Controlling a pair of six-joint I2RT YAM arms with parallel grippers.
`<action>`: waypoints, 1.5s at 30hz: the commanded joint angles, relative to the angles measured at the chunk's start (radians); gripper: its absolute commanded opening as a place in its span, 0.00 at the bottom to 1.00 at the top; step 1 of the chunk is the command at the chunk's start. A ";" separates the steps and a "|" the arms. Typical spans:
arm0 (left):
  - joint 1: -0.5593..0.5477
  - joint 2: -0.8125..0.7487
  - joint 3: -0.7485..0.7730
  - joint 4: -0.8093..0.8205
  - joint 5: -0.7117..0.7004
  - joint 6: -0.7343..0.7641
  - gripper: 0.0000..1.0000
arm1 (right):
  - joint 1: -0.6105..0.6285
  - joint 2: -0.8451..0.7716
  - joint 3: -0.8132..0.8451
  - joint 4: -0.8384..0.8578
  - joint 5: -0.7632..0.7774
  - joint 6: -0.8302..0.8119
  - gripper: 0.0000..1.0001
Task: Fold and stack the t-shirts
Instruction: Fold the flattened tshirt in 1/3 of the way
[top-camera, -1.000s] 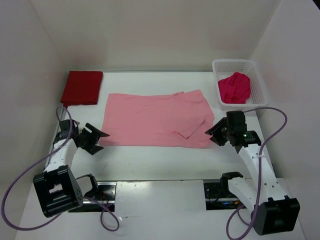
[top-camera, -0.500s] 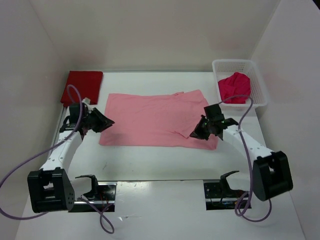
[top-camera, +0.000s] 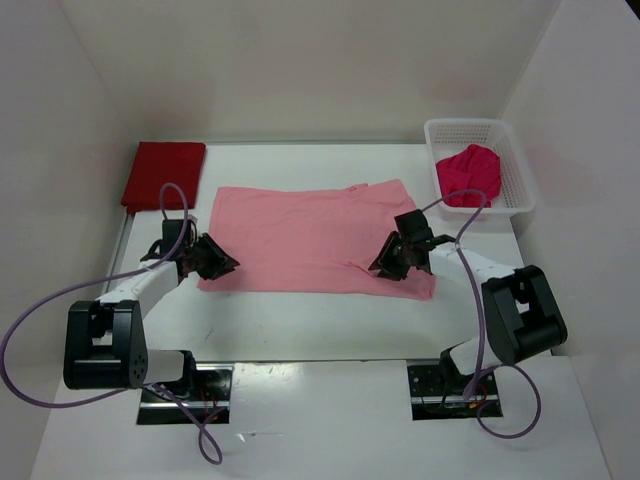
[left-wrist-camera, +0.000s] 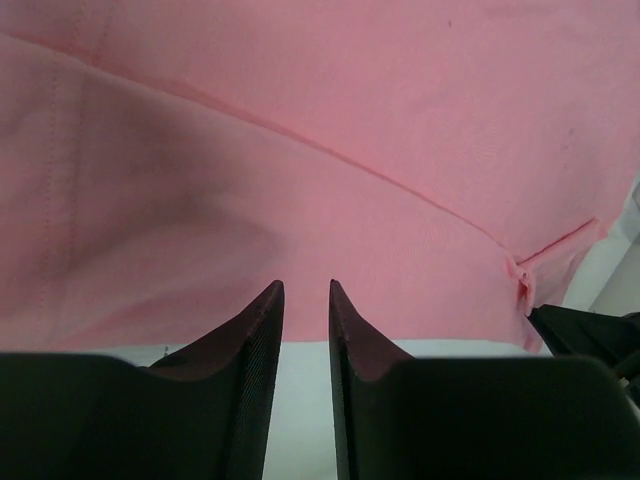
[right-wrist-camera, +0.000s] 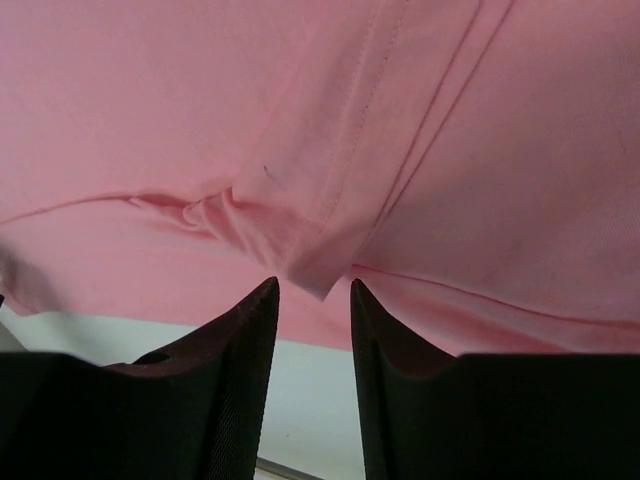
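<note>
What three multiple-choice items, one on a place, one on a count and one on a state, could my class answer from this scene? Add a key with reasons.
1. Where is the magenta shirt?
A. in the basket
B. at the far left corner
C. at the near edge

2. How many shirts are in view?
A. two
B. three
C. four

3. How does the pink shirt lie?
A. bunched in a heap
B. rolled up
C. spread out flat

Key:
1 A: it lies crumpled inside the white basket at the far right.
2 B: there are the magenta one, the pink one and a dark red shirt at the far left.
3 C: it lies as a broad flat sheet in the middle.
</note>
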 joint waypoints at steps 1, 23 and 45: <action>-0.001 0.018 0.008 0.061 -0.012 -0.008 0.32 | 0.007 0.040 -0.012 0.082 0.032 0.000 0.42; -0.001 0.050 0.017 0.061 -0.031 0.002 0.33 | 0.007 0.248 0.266 0.057 0.003 -0.041 0.03; -0.391 0.116 0.183 -0.005 -0.112 0.004 0.32 | 0.242 0.217 0.248 0.025 -0.008 -0.089 0.00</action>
